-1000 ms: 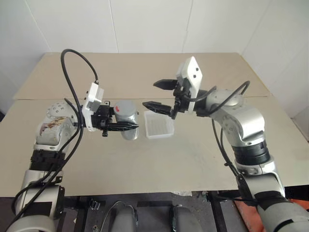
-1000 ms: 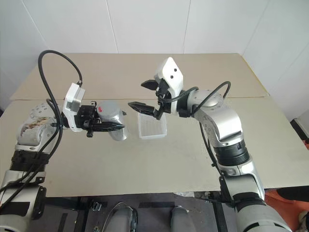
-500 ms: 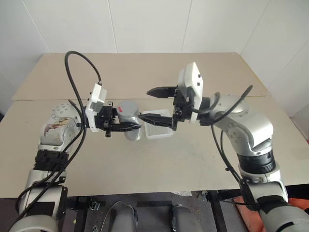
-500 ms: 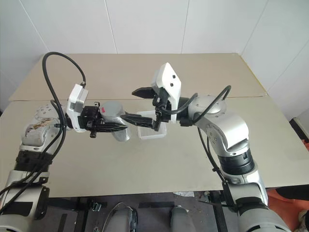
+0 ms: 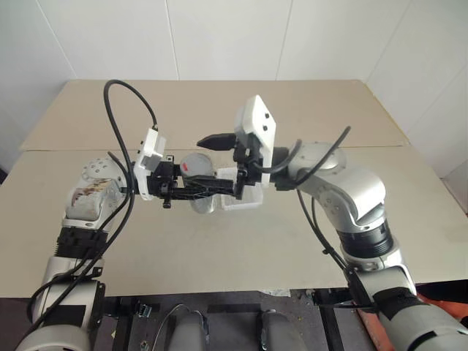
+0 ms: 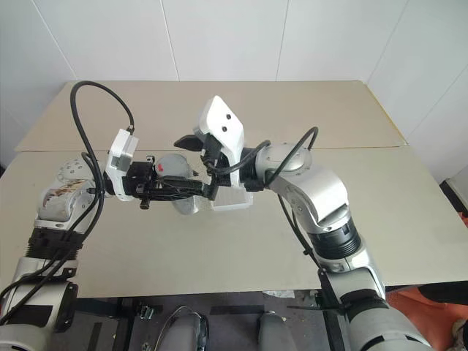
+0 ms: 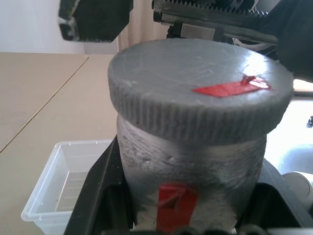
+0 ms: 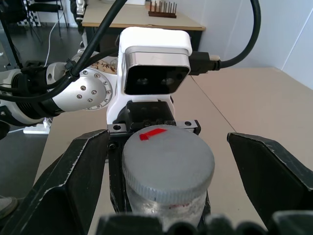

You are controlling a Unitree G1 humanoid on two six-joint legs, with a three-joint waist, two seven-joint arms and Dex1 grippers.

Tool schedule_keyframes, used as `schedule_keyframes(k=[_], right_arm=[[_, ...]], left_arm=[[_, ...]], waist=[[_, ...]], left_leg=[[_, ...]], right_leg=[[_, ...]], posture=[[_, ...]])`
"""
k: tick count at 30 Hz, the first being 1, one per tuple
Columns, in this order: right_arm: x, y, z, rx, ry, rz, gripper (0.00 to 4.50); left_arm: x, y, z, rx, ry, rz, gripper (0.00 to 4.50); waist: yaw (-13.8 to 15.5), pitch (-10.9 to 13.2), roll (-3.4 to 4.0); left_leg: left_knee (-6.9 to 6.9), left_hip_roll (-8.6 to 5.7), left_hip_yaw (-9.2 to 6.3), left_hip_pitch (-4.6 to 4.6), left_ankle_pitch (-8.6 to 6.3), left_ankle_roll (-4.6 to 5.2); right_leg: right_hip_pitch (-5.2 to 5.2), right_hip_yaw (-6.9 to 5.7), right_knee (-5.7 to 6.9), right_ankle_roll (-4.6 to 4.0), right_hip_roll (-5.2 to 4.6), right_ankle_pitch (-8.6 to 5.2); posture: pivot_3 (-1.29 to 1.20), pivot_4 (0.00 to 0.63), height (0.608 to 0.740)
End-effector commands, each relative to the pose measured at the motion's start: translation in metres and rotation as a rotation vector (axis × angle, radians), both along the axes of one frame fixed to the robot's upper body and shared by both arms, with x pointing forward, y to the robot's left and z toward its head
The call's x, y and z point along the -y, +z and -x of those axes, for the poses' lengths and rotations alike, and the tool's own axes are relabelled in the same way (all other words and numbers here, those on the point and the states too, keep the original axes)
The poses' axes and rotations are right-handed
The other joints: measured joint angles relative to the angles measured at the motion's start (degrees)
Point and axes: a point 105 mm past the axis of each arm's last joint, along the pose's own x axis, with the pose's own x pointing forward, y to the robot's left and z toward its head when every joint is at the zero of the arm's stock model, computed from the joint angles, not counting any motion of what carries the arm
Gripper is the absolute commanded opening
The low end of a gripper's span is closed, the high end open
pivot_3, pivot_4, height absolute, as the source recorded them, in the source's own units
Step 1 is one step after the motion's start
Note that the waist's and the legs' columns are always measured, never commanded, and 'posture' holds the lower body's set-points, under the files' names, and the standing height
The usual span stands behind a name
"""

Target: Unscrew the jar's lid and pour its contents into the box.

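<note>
At the centre of the left eye view, my left gripper [image 5: 196, 191] is clamping the jar [image 5: 195, 170] beside the box [image 5: 241, 198]. In my right wrist view, my wide-open right gripper [image 8: 166, 161] is flanking the lid [image 8: 168, 162]; I should centre before closing.

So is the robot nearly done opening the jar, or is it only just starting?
Only just starting. Done: the left gripper is shut on the jar, holding it up off the table. In hand: the right gripper is open, with one finger on either side of the lid, not squeezing yet. Left: the lid is on the jar, so unscrewing and pouring into the box are both to come.
</note>
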Motion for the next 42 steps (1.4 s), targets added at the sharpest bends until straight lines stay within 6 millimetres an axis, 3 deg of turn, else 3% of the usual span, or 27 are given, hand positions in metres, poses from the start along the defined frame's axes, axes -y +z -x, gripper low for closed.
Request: schedule_keyframes(k=[1,11,14,17,27,31,36,38,42], right_arm=[[-0.004,0.01,0.004,0.04,0.014,-0.007,4.48],[-0.008,0.01,0.004,0.03,0.037,-0.012,4.48],[-0.009,0.01,0.005,0.026,0.045,-0.014,3.9],[-0.009,0.01,0.006,0.026,0.051,-0.016,2.84],[0.003,0.027,0.005,-0.033,0.052,-0.095,2.73],[0.025,0.041,0.0,-0.089,0.021,-0.16,2.73],[0.055,0.041,-0.018,-0.057,-0.152,-0.167,2.73],[0.074,0.031,-0.029,-0.027,-0.273,-0.152,2.73],[0.125,-0.014,-0.047,-0.067,-0.51,-0.135,2.73]], left_arm=[[0.001,0.012,0.003,0.058,-0.011,0.009,1.95],[0.001,0.011,0.004,0.063,-0.011,0.003,1.95],[0.0,0.011,0.005,0.063,-0.011,0.0,1.95],[0.0,0.01,0.005,0.062,-0.012,-0.003,1.95],[0.0,0.0,0.007,0.045,-0.016,-0.029,1.95],[-0.003,-0.007,0.007,0.047,-0.008,-0.054,1.95],[-0.006,-0.006,0.003,0.049,0.028,-0.033,1.95],[-0.008,-0.004,0.0,0.058,0.059,-0.023,1.95],[-0.013,0.002,-0.008,0.084,0.142,0.013,1.95]], waist=[[0.0,0.0,0.0],[0.0,0.0,0.0],[0.0,0.0,0.0],[0.0,0.0,0.0],[0.0,0.0,0.0],[0.0,0.0,0.0],[0.1,0.0,0.0],[0.2,0.0,0.0],[0.3,0.0,-0.01]], left_leg=[[0.0,0.0,0.0,0.0,0.0,0.0],[-0.01,0.0,0.0,0.0,0.0,0.0],[0.0,0.0,0.0,0.0,0.0,0.0],[0.0,0.0,0.0,0.0,0.0,0.0],[0.0,0.0,0.0,0.0,0.0,0.0],[0.0,-0.01,0.0,0.0,0.0,0.0],[-0.01,0.0,-0.01,0.0,0.0,0.0],[-0.01,0.0,-0.01,0.0,0.0,0.0],[-0.01,-0.04,0.0,-0.02,0.0,0.0]], right_leg=[[0.0,0.0,0.0,0.0,0.0,0.0],[0.0,0.0,0.01,0.0,0.0,0.0],[0.0,0.0,0.01,0.0,0.0,0.0],[0.0,0.0,0.01,0.0,0.0,0.0],[0.0,0.0,0.01,0.0,0.0,0.0],[0.0,0.0,0.02,0.0,-0.01,0.0],[0.01,-0.01,-0.03,0.0,-0.01,0.0],[0.02,-0.01,-0.03,0.0,-0.02,0.0],[0.04,-0.01,-0.17,0.01,-0.05,0.0]], posture=[[0.0,0.15,0.74],[0.0,0.15,0.74],[0.0,0.15,0.74],[0.0,0.15,0.74],[0.0,0.15,0.74],[0.0,0.15,0.74],[0.0,0.15,0.74],[0.0,0.15,0.74],[0.0,0.15,0.74]])
